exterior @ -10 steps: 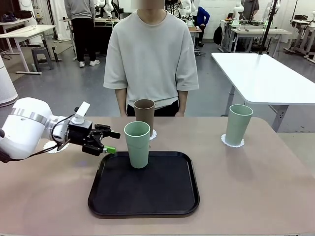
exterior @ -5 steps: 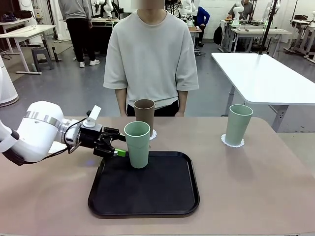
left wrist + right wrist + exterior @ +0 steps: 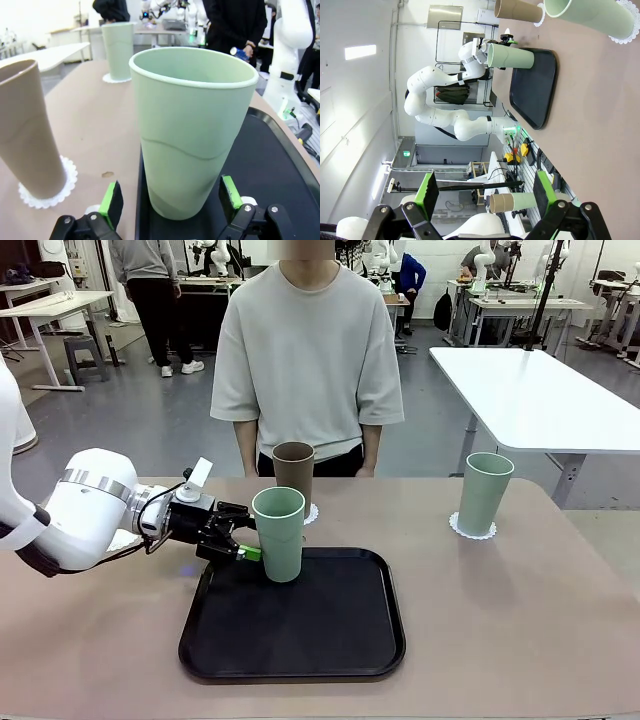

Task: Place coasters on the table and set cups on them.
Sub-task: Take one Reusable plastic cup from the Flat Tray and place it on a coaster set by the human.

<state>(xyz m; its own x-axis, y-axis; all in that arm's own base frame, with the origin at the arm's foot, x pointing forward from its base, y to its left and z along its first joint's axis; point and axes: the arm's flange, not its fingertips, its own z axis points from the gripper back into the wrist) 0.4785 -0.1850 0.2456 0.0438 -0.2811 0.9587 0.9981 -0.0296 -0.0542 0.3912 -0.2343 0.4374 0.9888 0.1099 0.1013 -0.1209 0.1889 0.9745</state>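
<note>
Front view: the left gripper point(image 3: 243, 534) reaches in from the left, its fingers spread apart on either side of the near mint cup point(image 3: 279, 533), which stands upright on the back edge of the black tray point(image 3: 300, 630). Just behind it the brown cup point(image 3: 293, 477) stands on a coaster point(image 3: 310, 514) on the worktop point(image 3: 520, 620). The far mint cup point(image 3: 484, 492) sits on its own coaster point(image 3: 472, 531) well to the right. A third coaster point(image 3: 124, 539) lies bare, partly hidden behind the left arm. A person point(image 3: 308, 360) stands at the far side.

Left wrist view: the green pads point(image 3: 112, 201) flank the mint cup's base, apart, whether touching I cannot tell.

Right wrist view: the right gripper point(image 3: 485, 191) has its fingers wide apart, holding nothing, away from the cups.
</note>
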